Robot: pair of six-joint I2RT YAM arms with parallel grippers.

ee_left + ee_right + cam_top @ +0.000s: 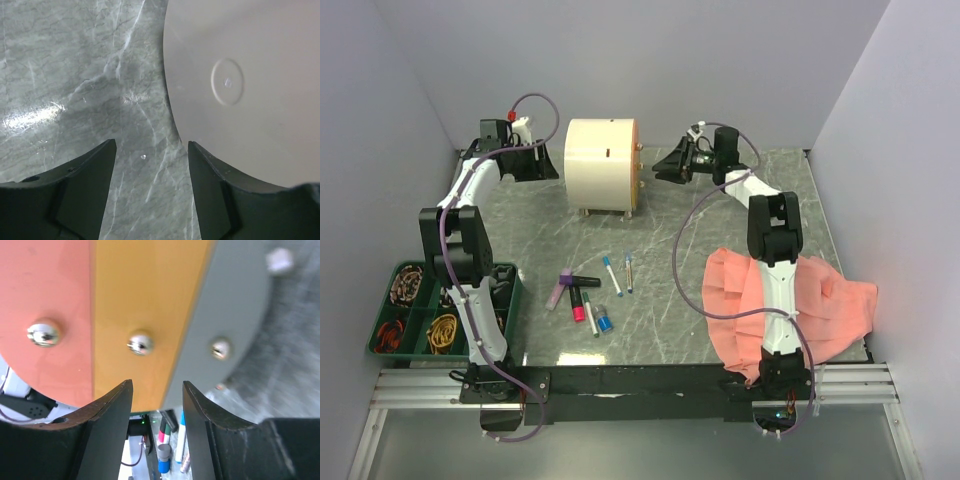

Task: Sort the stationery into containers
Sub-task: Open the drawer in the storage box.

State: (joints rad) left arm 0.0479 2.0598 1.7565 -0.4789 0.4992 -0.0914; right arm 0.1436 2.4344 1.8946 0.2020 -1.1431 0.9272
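Left gripper [152, 145]: fingers held spread, empty, beside plain end of cream drum-shaped cabinet [602, 165] | right gripper [157, 385]: fingers spread, empty, faced toward cabinet's orange knobbed drawer front [142, 300] | pens and markers [588, 295]: laid loose on cabinet's near side, well apart from it.

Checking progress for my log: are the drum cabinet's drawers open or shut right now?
Shut. The three drawer fronts lie flush in one face, knobs in line; none juts from the cabinet.
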